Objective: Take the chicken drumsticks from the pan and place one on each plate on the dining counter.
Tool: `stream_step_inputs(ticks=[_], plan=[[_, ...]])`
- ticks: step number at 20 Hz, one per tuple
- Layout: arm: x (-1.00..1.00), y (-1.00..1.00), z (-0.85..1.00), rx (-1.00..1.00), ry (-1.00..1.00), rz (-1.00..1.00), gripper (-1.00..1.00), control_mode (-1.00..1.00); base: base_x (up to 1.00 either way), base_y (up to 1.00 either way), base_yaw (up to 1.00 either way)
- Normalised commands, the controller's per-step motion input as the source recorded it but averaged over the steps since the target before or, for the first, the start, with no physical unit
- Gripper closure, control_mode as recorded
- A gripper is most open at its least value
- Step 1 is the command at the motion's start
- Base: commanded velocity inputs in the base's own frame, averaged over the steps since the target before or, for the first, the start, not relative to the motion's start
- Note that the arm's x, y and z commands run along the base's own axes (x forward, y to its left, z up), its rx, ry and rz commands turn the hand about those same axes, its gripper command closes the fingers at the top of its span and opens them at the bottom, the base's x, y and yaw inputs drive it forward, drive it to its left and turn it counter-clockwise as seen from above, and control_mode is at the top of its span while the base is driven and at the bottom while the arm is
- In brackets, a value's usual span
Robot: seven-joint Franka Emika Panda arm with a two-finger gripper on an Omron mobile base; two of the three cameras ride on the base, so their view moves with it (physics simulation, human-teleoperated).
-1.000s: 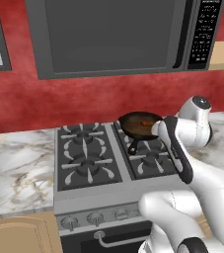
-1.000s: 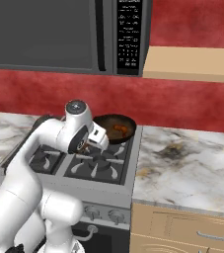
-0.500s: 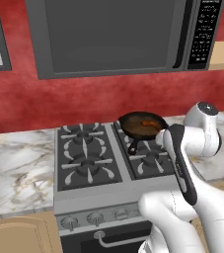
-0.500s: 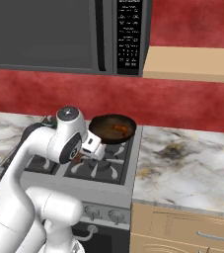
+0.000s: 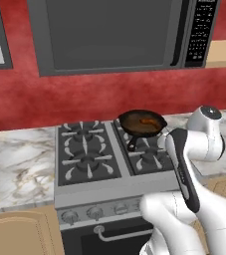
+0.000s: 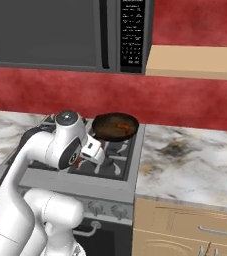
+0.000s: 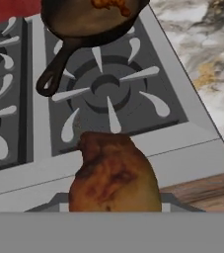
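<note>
A reddish-brown chicken drumstick [image 7: 114,175] sits close in front of the hand camera, gripped in my gripper [image 6: 81,159], and it hides the fingertips. It hangs over the stove's front right burner [image 7: 106,89]. The dark pan [image 5: 143,123] rests on the back right burner, its handle pointing forward, with a second drumstick [image 5: 147,121] inside it. That pan [image 6: 115,126] lies just beyond my hand. The plates and the dining counter are out of view.
The grey gas stove [image 5: 92,154] has several burners and front knobs. Marble worktops flank it on the left [image 5: 15,169] and right [image 6: 195,160]. A dark microwave [image 5: 114,32] hangs above against the red wall. Wood cabinets sit below.
My hand has drawn back from the pan toward the stove's front edge, carrying the drumstick with it. The pan and the other drumstick have stayed put.
</note>
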Motion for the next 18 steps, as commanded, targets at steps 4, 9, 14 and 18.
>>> stream_step_inputs(ticks=[4, 9, 14, 18], plan=[[0.0, 0.0, 0.0, 0.0, 0.0, 0.0, 1.0, 1.0, -0.52, -0.07, -0.33], [0.0, 0.0, 0.0, 0.0, 0.0, 0.0, 1.0, 1.0, -0.02, 0.11, -0.99], [0.0, 0.0, 0.0, 0.0, 0.0, 0.0, 1.0, 1.0, 0.0, 0.13, -1.0], [0.0, 0.0, 0.0, 0.0, 0.0, 0.0, 1.0, 1.0, 0.0, 0.11, -1.0]])
